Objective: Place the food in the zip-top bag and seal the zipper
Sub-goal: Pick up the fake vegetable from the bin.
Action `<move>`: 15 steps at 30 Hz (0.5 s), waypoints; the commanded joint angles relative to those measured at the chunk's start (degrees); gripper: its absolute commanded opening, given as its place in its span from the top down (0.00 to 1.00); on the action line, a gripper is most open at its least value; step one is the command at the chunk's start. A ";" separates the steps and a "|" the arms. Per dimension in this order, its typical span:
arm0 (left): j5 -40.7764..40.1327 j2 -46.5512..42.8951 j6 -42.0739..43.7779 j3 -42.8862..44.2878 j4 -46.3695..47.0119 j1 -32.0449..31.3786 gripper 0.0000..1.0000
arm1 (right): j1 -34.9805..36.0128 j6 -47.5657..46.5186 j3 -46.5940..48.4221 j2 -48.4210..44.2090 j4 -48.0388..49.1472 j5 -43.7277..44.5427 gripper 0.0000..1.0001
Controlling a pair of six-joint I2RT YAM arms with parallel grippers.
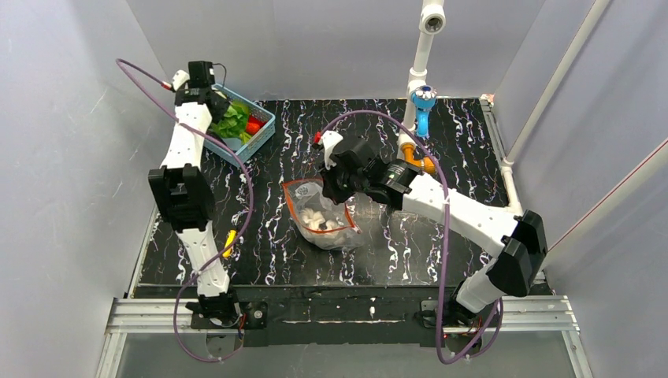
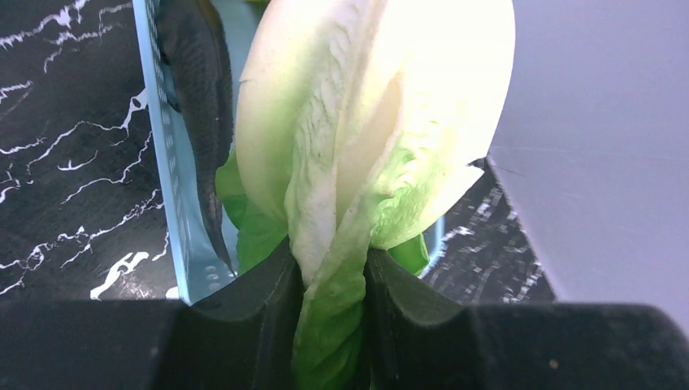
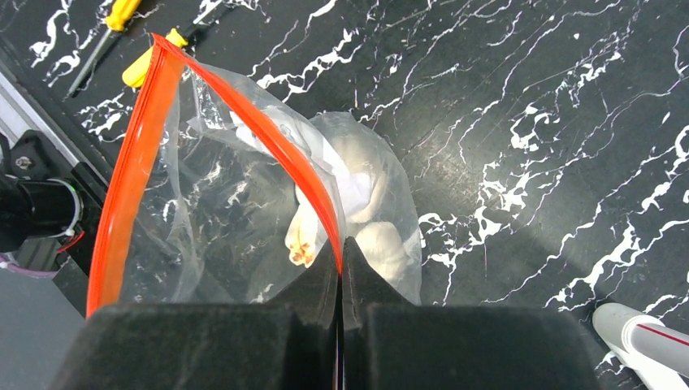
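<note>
A green and white leafy lettuce (image 2: pixel 366 122) stands up between my left gripper's (image 2: pixel 329 260) jaws, which are shut on its green leaves. That gripper (image 1: pixel 220 106) hangs over the blue basket (image 1: pixel 265 126) at the back left. The clear zip-top bag (image 1: pixel 319 213) lies mid-table with its mouth held open. My right gripper (image 3: pixel 341 248) is shut on one side of the red zipper (image 3: pixel 130 171) strip. White lumpy garlic-like food (image 3: pixel 357 171) sits inside the bag. The yellow-green fruit is not in view.
A red chili (image 1: pixel 254 124) lies in the basket beside the lettuce (image 1: pixel 233 122). A yellow-handled screwdriver (image 1: pixel 229 240) rests near the left arm. A white pipe with a blue fitting (image 1: pixel 423 98) stands at the back right. Grey walls close in the table.
</note>
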 commanded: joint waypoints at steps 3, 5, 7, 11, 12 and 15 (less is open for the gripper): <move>3.83 -13.34 1.19 -2.81 -0.89 1.13 1.00 | -0.31 0.74 2.60 2.01 0.56 0.36 0.99; 8.69 -17.00 2.83 -4.58 -0.38 1.69 1.00 | -0.31 0.78 3.33 2.44 0.03 0.76 0.99; 13.96 -20.41 4.92 -6.40 -0.48 1.91 1.00 | -0.31 0.74 4.08 2.87 -0.75 1.24 0.99; 27.40 -28.48 9.39 -12.42 -1.85 1.92 1.00 | -0.31 0.84 5.04 3.37 -1.32 2.17 0.99; 31.31 -30.91 11.49 -13.95 -2.70 1.95 1.00 | -0.31 0.95 5.34 3.59 -1.59 2.29 0.99; 43.75 -38.85 14.68 -20.93 -3.29 1.95 1.00 | -0.20 1.16 7.69 4.29 -3.46 2.56 0.99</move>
